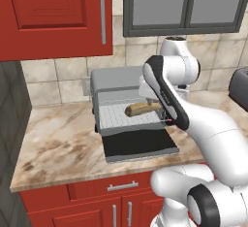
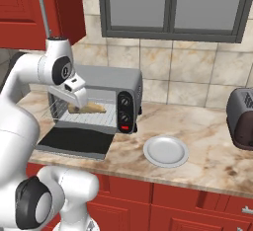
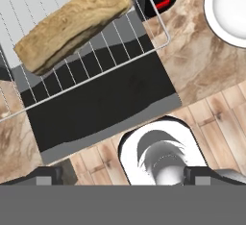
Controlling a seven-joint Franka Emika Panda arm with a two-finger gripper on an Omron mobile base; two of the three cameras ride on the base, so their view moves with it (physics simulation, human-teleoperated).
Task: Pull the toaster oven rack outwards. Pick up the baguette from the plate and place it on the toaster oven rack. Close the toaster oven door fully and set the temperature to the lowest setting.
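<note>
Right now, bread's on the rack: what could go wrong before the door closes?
1. The toaster oven rack sits pulled out over the open toaster oven door; swinging the door up may jam against it.
2. The baguette lies on the rack and could slide off if the rack is pushed hard.

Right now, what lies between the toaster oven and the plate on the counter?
Nothing: in the right base view, bare marble counter separates the toaster oven from the plate.

A: The arm hides the toaster oven's [image 1: 116,83] right side in the left base view, and one end of the baguette [image 1: 140,108].

B: The hand view's edge cuts the plate [image 3: 226,12]; the control markings are too small to read
</note>
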